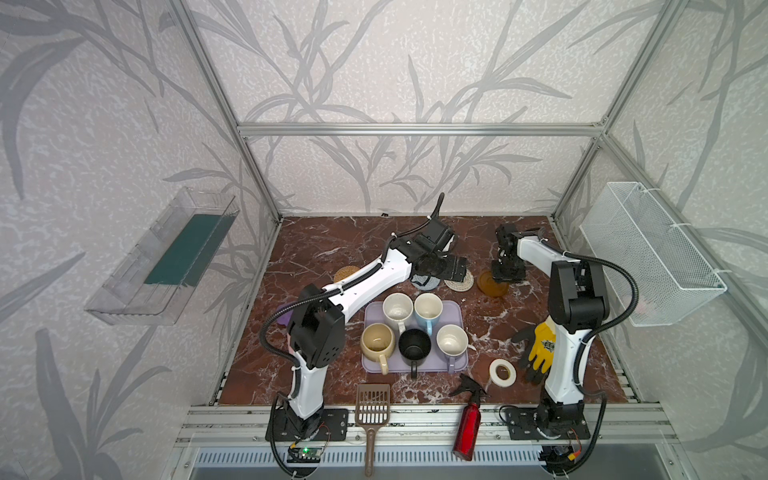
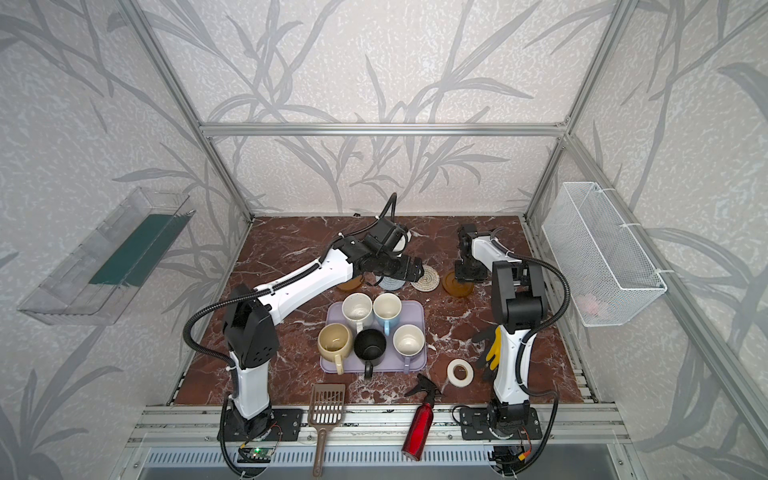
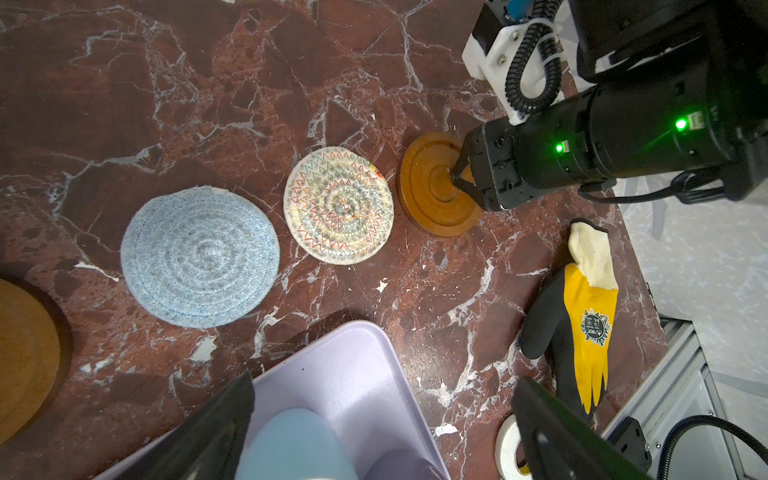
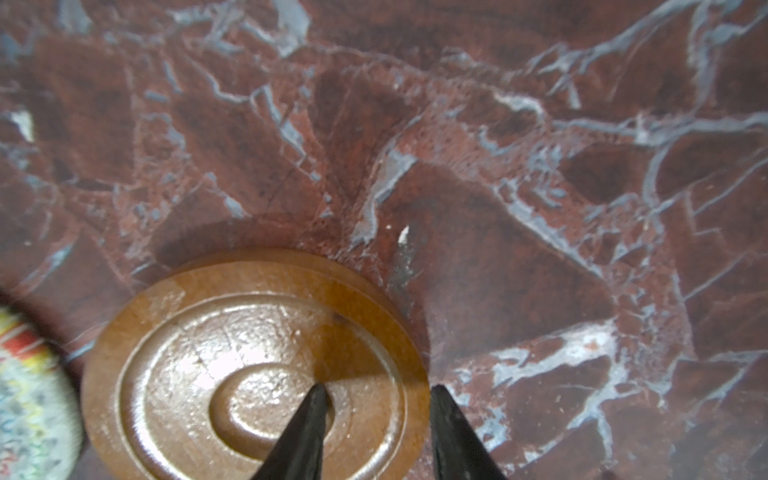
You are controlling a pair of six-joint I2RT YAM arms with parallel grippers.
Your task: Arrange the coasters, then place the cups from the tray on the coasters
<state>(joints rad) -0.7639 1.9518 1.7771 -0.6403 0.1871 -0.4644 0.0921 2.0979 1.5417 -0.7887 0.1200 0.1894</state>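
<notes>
Five cups stand on the lavender tray (image 1: 434, 365): white speckled (image 1: 397, 309), light blue (image 1: 428, 309), cream-yellow (image 1: 377, 340), black (image 1: 414, 345) and lavender (image 1: 452, 340). Behind the tray lies a row of coasters: orange-tan woven (image 1: 347, 274), an amber one (image 2: 349, 284) half under the left arm, grey-blue (image 3: 199, 257), cream spiral (image 3: 338, 205) and a second amber one (image 4: 257, 365). My right gripper (image 4: 374, 392) is shut on that second amber coaster, one finger in its centre dimple and one outside its rim. My left gripper (image 3: 382, 428) hangs open above the tray's far corner, holding nothing.
A yellow-and-black glove (image 1: 542, 345) lies by the right arm, a white tape roll (image 1: 503, 373) in front of it. A red spray bottle (image 1: 469, 424) and a brown scoop (image 1: 372, 409) sit at the front edge. A wire basket (image 1: 648, 253) hangs on the right wall.
</notes>
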